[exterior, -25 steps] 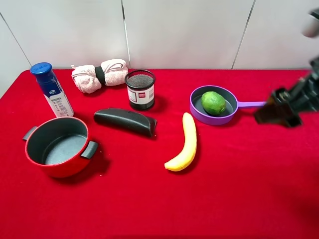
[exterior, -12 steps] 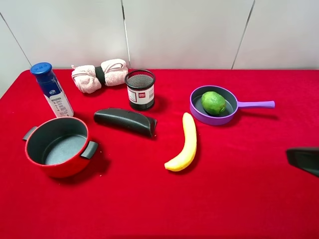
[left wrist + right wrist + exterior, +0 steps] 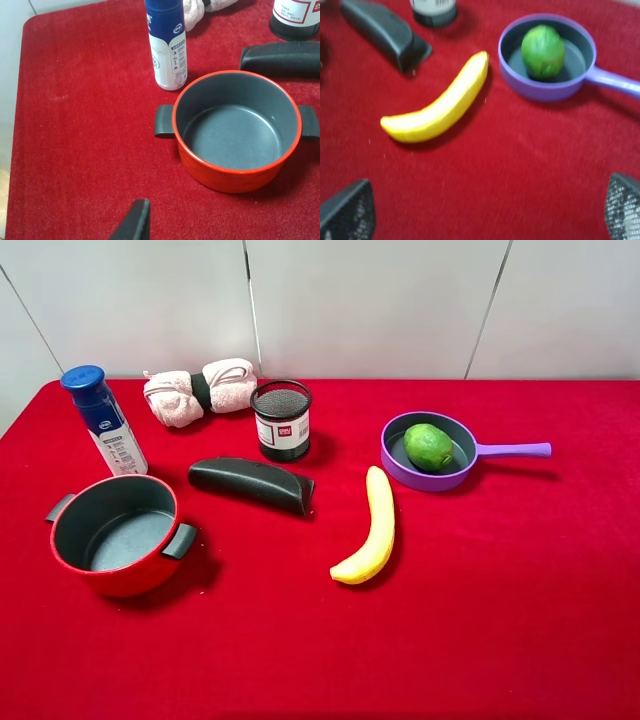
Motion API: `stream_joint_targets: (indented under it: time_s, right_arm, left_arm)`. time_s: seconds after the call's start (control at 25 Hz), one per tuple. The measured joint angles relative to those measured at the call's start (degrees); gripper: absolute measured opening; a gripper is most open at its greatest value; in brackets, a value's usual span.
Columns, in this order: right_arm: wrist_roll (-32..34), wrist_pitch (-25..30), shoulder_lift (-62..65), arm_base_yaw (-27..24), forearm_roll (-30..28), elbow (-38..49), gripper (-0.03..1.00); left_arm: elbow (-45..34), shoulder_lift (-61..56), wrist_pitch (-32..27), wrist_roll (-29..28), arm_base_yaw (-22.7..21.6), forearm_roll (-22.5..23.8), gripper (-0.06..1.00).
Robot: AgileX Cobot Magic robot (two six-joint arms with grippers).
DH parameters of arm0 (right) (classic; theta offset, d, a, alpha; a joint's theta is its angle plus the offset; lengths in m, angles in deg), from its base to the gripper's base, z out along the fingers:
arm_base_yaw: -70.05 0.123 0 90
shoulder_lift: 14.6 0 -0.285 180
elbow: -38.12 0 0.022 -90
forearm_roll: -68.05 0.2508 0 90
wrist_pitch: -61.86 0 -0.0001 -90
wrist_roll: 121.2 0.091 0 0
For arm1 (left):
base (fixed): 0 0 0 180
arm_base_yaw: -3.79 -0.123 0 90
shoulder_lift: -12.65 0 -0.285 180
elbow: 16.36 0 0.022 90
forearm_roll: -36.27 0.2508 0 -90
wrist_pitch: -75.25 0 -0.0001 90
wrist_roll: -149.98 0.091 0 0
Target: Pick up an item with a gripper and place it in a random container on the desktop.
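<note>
Red cloth surface (image 3: 500, 620), seen from the high camera: the near half toward the front edge lies bare, and the front right corner is open cloth; the goods crowd the back and left. Lime (image 3: 428, 447): round, green, glossy and bumpy, lying inside the purple pan (image 3: 398, 472), which sits right of centre toward the back edge, grey inside, its thin handle pointing at the right edge. Banana (image 3: 372, 528): yellow, curved, just beside the pan on its front-left, apart from it. Black case (image 3: 252, 483): long, near centre. Mesh cup (image 3: 281, 420): black, upright, behind the case. Rolled towel (image 3: 199, 390): pink, at the back edge. Blue-capped bottle (image 3: 103, 420): upright, near the back left corner. Red pot (image 3: 116, 535): two black handles, grey inside, near the left edge, in front of the bottle. Right gripper (image 3: 485, 212): jaws spread wide, holding nothing, over bare cloth in front of banana and pan. Left gripper (image 3: 134, 220): only one finger shows, in front of the pot; whether its jaws are wide or narrow cannot be told.
</note>
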Motion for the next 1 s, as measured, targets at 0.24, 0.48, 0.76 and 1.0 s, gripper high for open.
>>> stream_joint_targets:
  time_s: [0.24, 0.48, 0.76, 1.0]
  right_arm:
    - [0.00, 0.00, 8.09, 0.00, -0.05, 0.05, 0.69]
    - [0.00, 0.00, 8.94, 0.00, -0.05, 0.05, 0.69]
    - [0.48, 0.00, 8.99, 0.00, -0.33, 0.05, 0.69]
    - [0.67, 0.00, 8.99, 0.00, -0.31, 0.05, 0.69]
  left_arm:
    - [0.00, 0.00, 0.00, 0.00, 0.00, 0.00, 0.98]
    - [0.00, 0.00, 0.00, 0.00, 0.00, 0.00, 0.98]
    - [0.00, 0.00, 0.00, 0.00, 0.00, 0.00, 0.98]
    - [0.00, 0.00, 0.00, 0.00, 0.00, 0.00, 0.98]
